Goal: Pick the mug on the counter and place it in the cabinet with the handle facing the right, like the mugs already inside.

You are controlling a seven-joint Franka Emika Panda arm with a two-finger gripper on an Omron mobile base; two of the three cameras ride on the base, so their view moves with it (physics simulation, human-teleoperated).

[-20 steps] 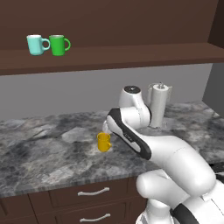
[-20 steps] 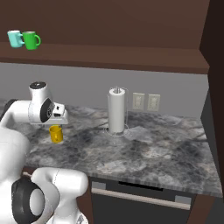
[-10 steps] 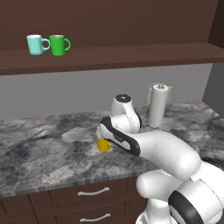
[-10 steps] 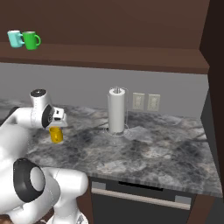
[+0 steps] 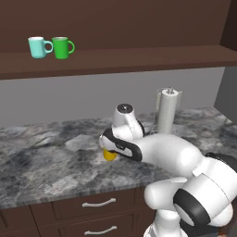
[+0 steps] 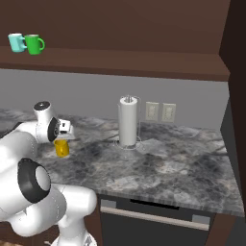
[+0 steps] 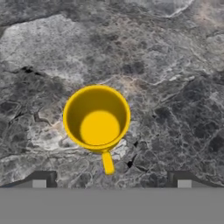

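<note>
Lowered since earlier, open-jawed end effector above upright, empty mug on counter.

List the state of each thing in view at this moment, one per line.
mug: upright on the counter, empty, not gripped.
gripper: open, above the mug.
teal mug: upright on the cabinet shelf.
green mug: upright beside it.
paper towel roll: upright on its holder.
</note>
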